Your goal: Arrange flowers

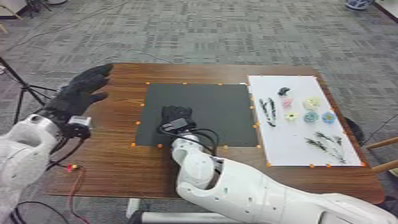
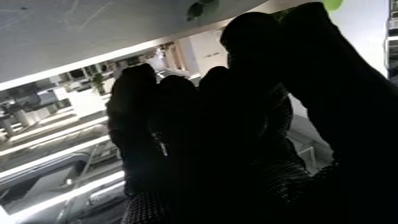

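Observation:
My left hand [image 1: 82,91] is open above the table's left edge, its fingers straight and thumb apart. Over the black mat [image 1: 197,97] is my right hand [image 1: 177,114], closed and away from the flowers. In the right wrist view, the right hand [image 2: 213,135] has its fingers curled, with nothing visibly held. The white sheet [image 1: 275,150] carries a pink flower [image 1: 287,102], a yellow flower [image 1: 311,103], a pale yellow one [image 1: 290,116], and two blue flowers [image 1: 310,117]. Green sprigs [image 1: 327,146] lie nearer the front, and long dark pieces [image 1: 268,112] at the left.
The brown table [image 1: 111,172] has small orange markers around mat and sheet. A small black object [image 1: 283,91] lies near the sheet's far end. A red cable [image 1: 76,187] hangs over the front left. A chair [image 1: 384,143] stands at the right.

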Controlling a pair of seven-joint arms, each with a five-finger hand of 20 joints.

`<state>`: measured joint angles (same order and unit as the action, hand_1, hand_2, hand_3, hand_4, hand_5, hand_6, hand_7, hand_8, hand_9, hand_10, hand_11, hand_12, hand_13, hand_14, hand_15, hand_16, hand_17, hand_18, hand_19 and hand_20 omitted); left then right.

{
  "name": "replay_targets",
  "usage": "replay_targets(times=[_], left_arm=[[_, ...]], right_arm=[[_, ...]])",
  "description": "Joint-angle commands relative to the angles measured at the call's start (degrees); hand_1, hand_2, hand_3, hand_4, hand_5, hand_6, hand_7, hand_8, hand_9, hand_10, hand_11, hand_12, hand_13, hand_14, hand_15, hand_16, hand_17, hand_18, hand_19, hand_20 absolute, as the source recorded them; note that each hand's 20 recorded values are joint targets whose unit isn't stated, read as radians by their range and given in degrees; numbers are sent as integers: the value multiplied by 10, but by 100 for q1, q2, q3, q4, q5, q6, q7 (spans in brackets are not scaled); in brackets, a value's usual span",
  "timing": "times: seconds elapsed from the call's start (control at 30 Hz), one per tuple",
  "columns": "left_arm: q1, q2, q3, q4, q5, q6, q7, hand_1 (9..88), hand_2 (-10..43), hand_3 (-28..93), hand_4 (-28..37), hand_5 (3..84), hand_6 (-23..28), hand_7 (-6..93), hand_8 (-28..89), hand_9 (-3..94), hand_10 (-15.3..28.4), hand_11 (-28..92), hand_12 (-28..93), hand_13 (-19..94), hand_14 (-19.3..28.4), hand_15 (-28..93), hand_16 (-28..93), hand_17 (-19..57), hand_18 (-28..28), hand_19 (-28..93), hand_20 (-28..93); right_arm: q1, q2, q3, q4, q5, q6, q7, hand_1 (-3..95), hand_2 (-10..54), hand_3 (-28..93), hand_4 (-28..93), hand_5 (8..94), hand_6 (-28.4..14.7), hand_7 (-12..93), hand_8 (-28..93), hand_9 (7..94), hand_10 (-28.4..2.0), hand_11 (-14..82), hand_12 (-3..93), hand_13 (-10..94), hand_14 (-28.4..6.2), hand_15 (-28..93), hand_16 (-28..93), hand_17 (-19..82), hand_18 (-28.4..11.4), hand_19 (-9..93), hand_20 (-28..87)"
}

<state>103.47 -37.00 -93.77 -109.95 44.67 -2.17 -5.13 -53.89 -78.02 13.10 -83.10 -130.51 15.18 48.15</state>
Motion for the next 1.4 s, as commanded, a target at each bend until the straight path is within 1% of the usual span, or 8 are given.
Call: replay_targets(times=[0.03,0.2,0.3,0.63,0.83,1.0,1.3,1.4], left_arm=[[-2060,266,1037,21,-430,-103,-134,262,-95,647,-283,153,4,188,-98,90,61,64,231,-3,77,212,11,-181,175,327,100],[-3060,408,1774,209,-810,-124,-114,259,-95,653,-283,154,6,189,-97,89,63,68,228,-5,79,218,8,-183,180,335,95],[-3337,434,1969,292,-773,-172,-133,259,-95,655,-283,155,6,189,-96,89,63,70,227,-5,79,218,5,-183,181,338,91],[-3660,275,2279,396,-552,-388,-110,259,-95,656,-283,156,7,188,-97,88,63,73,224,-6,80,221,3,-184,181,341,87],[-3749,207,2407,438,-549,-438,-100,259,-95,658,-283,156,8,187,-96,88,63,73,222,-6,80,217,3,-184,181,340,86],[-3599,234,2287,382,-555,-439,-126,260,-95,658,-283,157,8,187,-96,88,62,72,222,-6,80,217,4,-184,180,339,86],[-2184,531,984,-192,-531,-113,-110,259,-95,657,-283,157,8,186,-95,87,62,71,223,-6,80,217,6,-185,180,339,86],[-1883,553,716,-289,-536,-63,-107,256,-95,659,-283,157,8,184,-95,88,62,70,223,-6,81,218,6,-185,180,339,86]], right_arm=[[-86,201,-184,147,136,-115,113,399,-95,857,-182,769,-17,581,265,806,-104,677,622,708,-121,836,427,303,-231,842,457],[-76,240,-209,121,195,-132,106,399,-95,856,-183,768,-17,582,264,805,-104,676,622,707,-121,836,427,302,-231,841,457],[-97,234,-183,131,181,-134,70,402,-95,854,-186,766,-16,582,263,801,-104,676,622,705,-122,836,427,301,-231,840,457],[-195,147,-121,292,93,-178,-14,406,-95,850,-197,765,-14,581,259,803,-104,676,617,707,-120,835,421,301,-230,839,458],[-127,81,-236,470,125,-72,-5,408,-95,852,-209,765,-13,579,258,803,-103,674,618,707,-119,835,418,302,-230,839,458],[-115,109,-195,376,173,-76,-32,407,-95,851,-209,762,-12,578,258,799,-102,672,621,706,-117,834,419,303,-228,839,457],[-26,890,57,-535,326,-822,-630,315,-69,869,-153,745,-9,456,141,761,-100,670,653,662,-124,834,439,264,-227,821,465],[68,1177,-122,-790,337,-761,-763,270,-7,923,-28,736,-12,396,75,758,-98,587,801,639,-134,836,443,248,-228,806,481]])
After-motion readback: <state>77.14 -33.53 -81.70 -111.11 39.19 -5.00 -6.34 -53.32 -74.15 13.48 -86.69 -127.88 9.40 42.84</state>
